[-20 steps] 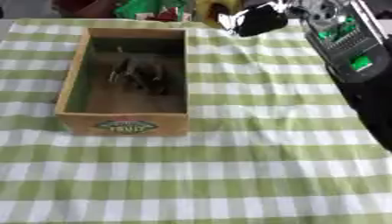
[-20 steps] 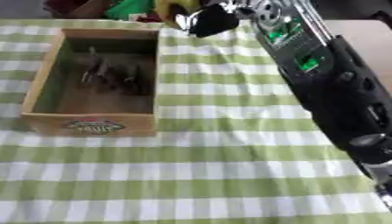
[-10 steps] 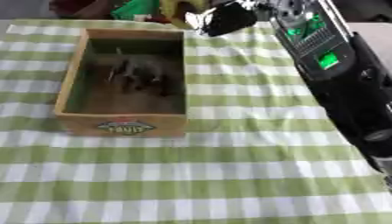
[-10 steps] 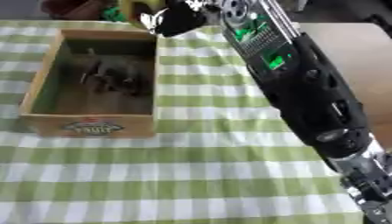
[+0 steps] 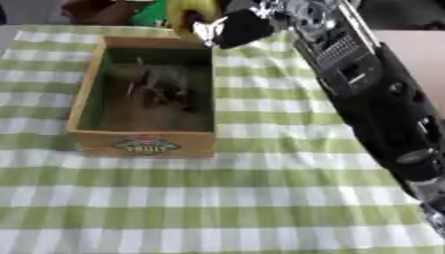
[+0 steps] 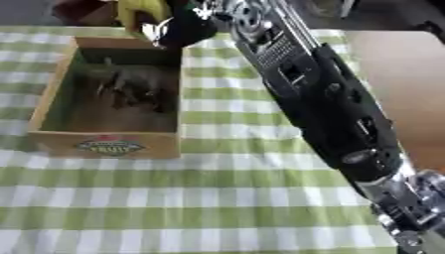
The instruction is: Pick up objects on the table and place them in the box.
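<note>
A table covered in a green-and-white checked cloth [image 5: 260, 198] fills the scene. On its far left part stands an open rectangular wooden box [image 5: 143, 141] with an oval label on its near wall. Inside the box, toward its far half, lies a dark grey-brown toy animal figure [image 5: 163, 84]; its exact shape is too blurred to make out.

The robot's right arm [image 5: 374, 94], black with silver parts, comes in from the near right and reaches across the table to the far edge. Its right hand [image 5: 236, 29] hangs just beyond the far right corner of the box, above the box rim. The hand is a dark blur, and its fingers are gripping something.

Just to the left of the hand, held up in its fingers, is a yellow rounded object [image 5: 187, 17]. Beside it, further left, are a green shape [image 5: 149, 14] and a reddish-brown shape [image 5: 87, 9], both too blurred to identify.
</note>
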### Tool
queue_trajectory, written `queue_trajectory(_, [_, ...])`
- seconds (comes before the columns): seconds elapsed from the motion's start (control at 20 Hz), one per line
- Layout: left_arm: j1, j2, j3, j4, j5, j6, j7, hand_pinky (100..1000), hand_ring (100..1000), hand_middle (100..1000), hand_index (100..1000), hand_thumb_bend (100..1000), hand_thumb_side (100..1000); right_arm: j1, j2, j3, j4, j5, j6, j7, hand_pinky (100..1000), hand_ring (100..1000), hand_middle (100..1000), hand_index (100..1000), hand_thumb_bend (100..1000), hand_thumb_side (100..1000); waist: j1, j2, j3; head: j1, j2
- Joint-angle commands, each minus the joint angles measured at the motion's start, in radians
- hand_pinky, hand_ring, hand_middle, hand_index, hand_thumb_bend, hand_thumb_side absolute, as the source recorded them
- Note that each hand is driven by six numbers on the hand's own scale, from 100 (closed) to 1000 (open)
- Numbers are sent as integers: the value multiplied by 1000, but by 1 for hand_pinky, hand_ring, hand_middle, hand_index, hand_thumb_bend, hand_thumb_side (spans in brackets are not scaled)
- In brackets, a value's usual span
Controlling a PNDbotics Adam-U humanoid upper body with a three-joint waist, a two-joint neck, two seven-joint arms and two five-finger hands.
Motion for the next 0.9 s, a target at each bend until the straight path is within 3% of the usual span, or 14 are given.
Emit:
queue_trajectory(0.05, [-7, 15, 0, -16, 2, 3, 0, 473, 569, 624, 744, 100, 851, -26, 2, -4, 10, 16, -7, 5, 645, 539, 323, 505, 100, 259, 4, -21, 2, 3, -13])
queue_trajectory(0.3, [-9, 15, -3, -15, 3, 4, -3, 473, 568, 623, 742, 100, 853, -51, 45, 42, 79, 57, -5, 29, 641, 551, 332, 507, 100, 271, 1, -22, 8, -4, -21])
queue_trajectory(0.4, [-9, 14, -4, -15, 3, 5, -4, 473, 568, 623, 741, 100, 853, -57, 62, 61, 121, 86, -18, 40, 641, 561, 338, 511, 100, 224, 0, -21, 10, -7, -20])
queue_trajectory(0.45, [-10, 14, -4, -15, 3, 5, -4, 473, 568, 623, 741, 100, 853, -60, 71, 74, 144, 100, -25, 50, 641, 562, 341, 512, 100, 279, 0, -21, 12, -9, -19])
queue_trajectory(0.9, [-12, 15, -5, -15, 4, 5, -5, 473, 568, 623, 742, 100, 853, -74, 108, 112, 269, 171, -93, 85, 642, 584, 356, 522, 100, 284, -1, -19, 16, -14, -17])
